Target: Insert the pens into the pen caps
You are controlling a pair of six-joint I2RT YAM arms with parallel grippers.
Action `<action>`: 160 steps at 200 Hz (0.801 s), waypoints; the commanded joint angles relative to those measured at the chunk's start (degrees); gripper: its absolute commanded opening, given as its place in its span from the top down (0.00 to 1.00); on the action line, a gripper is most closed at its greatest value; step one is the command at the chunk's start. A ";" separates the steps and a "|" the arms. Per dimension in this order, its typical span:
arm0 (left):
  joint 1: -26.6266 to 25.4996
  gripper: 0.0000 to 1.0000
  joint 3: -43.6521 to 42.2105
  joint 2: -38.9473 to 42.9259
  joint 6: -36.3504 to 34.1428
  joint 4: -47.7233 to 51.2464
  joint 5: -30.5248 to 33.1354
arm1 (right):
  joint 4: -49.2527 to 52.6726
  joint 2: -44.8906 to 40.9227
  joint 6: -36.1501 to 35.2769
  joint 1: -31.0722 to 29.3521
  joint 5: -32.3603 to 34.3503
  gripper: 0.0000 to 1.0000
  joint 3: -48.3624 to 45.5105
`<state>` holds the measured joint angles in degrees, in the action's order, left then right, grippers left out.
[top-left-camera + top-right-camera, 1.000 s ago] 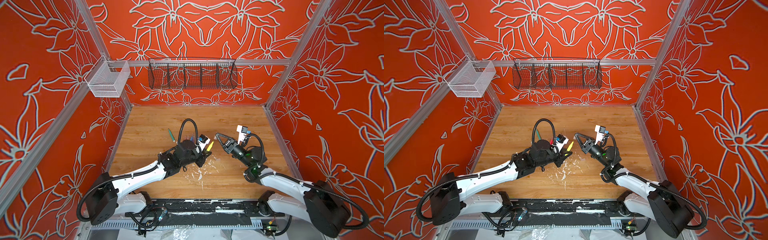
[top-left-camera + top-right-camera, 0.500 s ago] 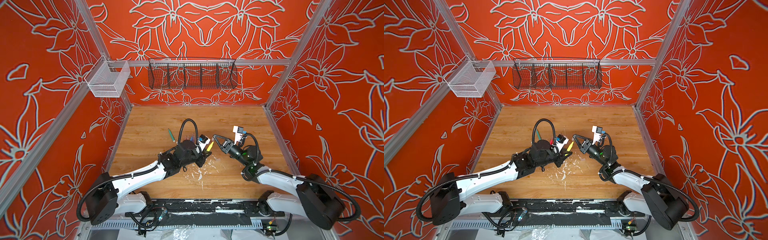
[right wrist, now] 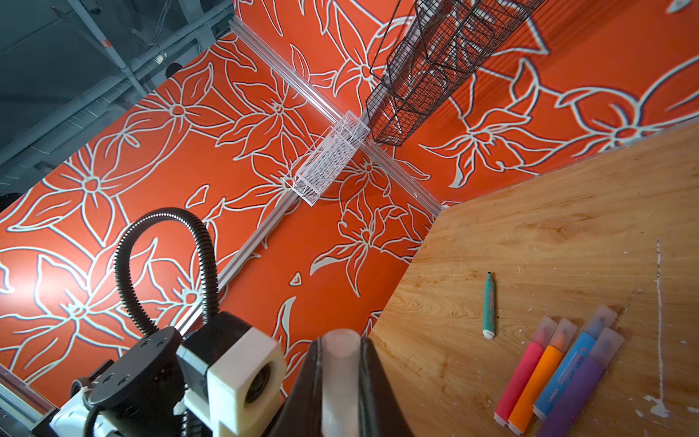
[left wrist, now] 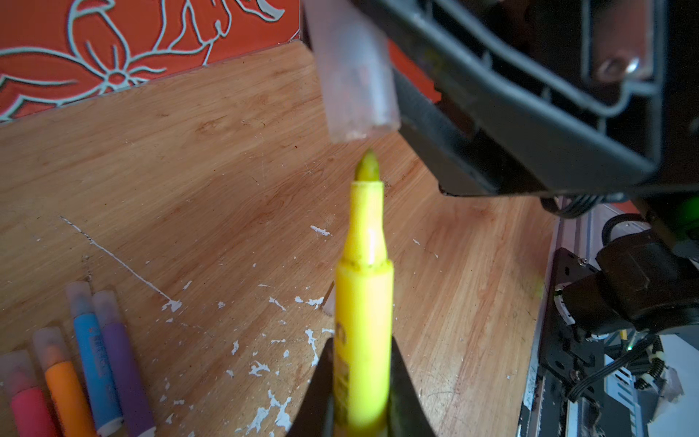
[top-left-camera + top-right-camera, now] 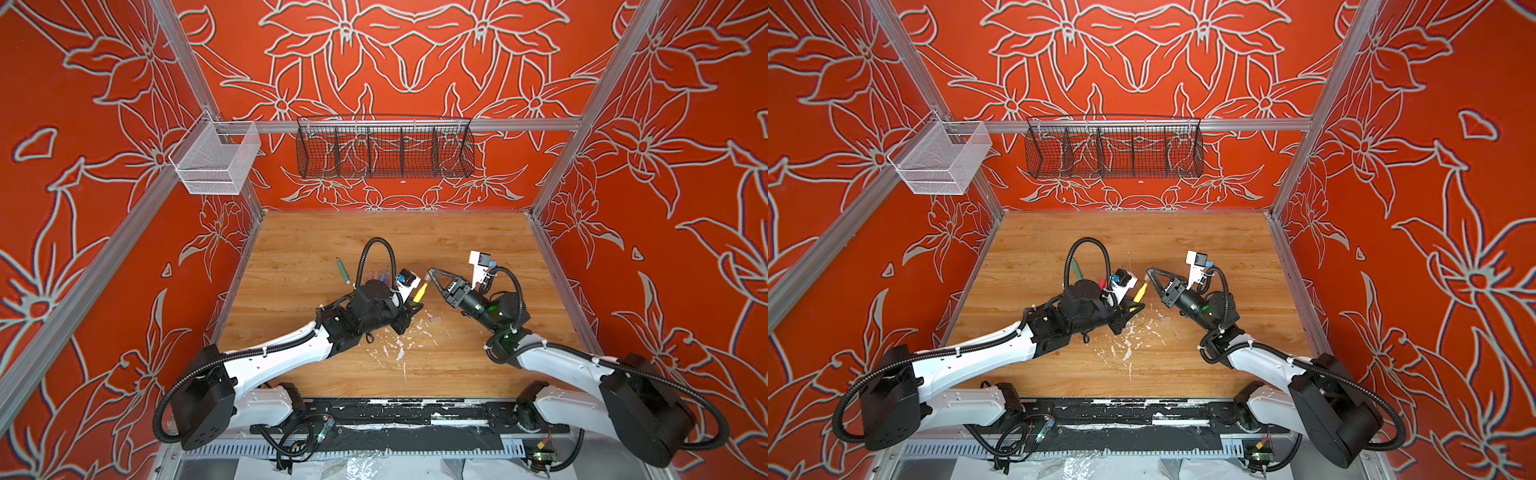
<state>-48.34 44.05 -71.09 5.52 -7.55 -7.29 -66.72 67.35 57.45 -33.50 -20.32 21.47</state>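
2 black jaws of the left gripper (image 4: pixel 359 353) pinch a slim yellow felt-tip marker (image 4: pixel 365 295) by its barrel, with its bare tip pointing outward. The right gripper (image 3: pixel 341 342) has its jaws pressed onto a small clear translucent plastic cap (image 3: pixel 340 372). The cap's open mouth faces the yellow tip, which sits just short of it and is not inside. On the scuffed wooden tabletop (image 3: pixel 567 212), 4 capped pens lie side by side: a pink-red marker (image 3: pixel 520 378), an orange marker (image 3: pixel 537 382), a blue marker (image 3: pixel 567 369) and a purple marker (image 3: pixel 580 389). Near them, apart, lies an uncapped green marker (image 3: pixel 489 306).
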 commanded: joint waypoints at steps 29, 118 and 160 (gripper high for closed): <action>-0.18 1.00 0.77 1.25 -0.68 -0.48 0.85 | -2.25 1.31 0.43 -0.53 -0.41 1.00 0.04; -0.18 1.00 0.07 1.81 0.40 -1.23 2.62 | -5.13 4.79 0.27 -2.62 -1.05 1.00 0.16; 0.95 1.00 -0.93 3.28 3.79 -2.78 -0.78 | -5.40 3.11 -2.11 -4.91 1.74 1.00 -2.48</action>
<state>-48.07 43.86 -69.82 7.33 -7.01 -4.99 -70.74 71.70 56.99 -36.53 -19.46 21.04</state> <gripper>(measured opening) 0.148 0.160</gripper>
